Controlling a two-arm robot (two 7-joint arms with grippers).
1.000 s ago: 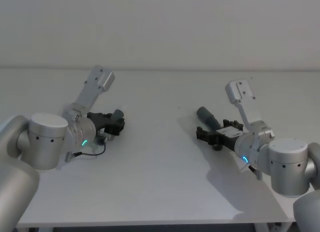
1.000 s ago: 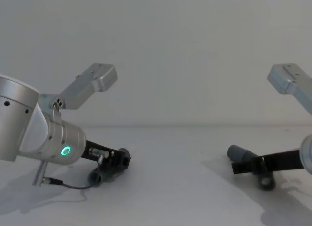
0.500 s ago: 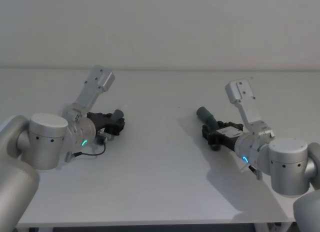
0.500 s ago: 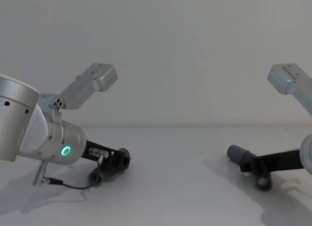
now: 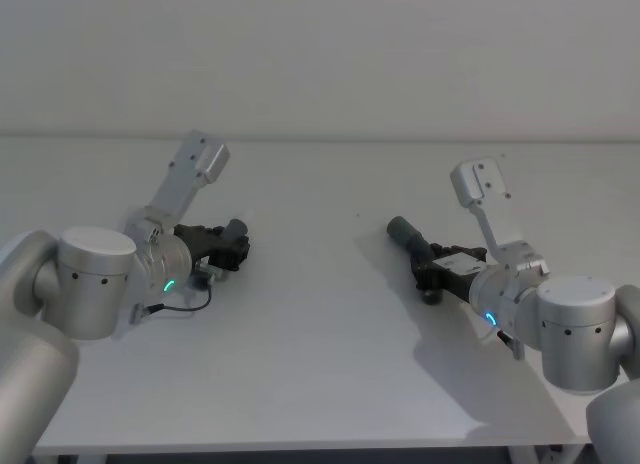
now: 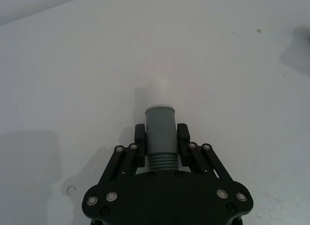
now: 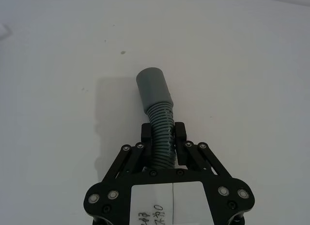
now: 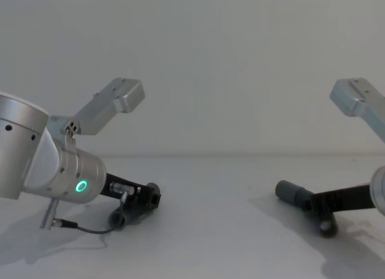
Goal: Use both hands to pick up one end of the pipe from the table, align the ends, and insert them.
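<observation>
The left pipe piece (image 6: 160,123), a smooth grey collar whose white tip (image 6: 157,85) the left wrist view reveals, is clenched in the left gripper (image 6: 161,137), left on the table (image 5: 320,344). On the right, the right gripper (image 7: 163,133) grasps the right pipe piece (image 7: 155,91) by its ribbed section (image 7: 162,119).

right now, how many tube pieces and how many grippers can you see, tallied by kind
grey tube pieces: 2 (left tube, right tube)
black grippers: 2 (left gripper shut on the left tube, right gripper shut on the right tube)
total: 4
</observation>
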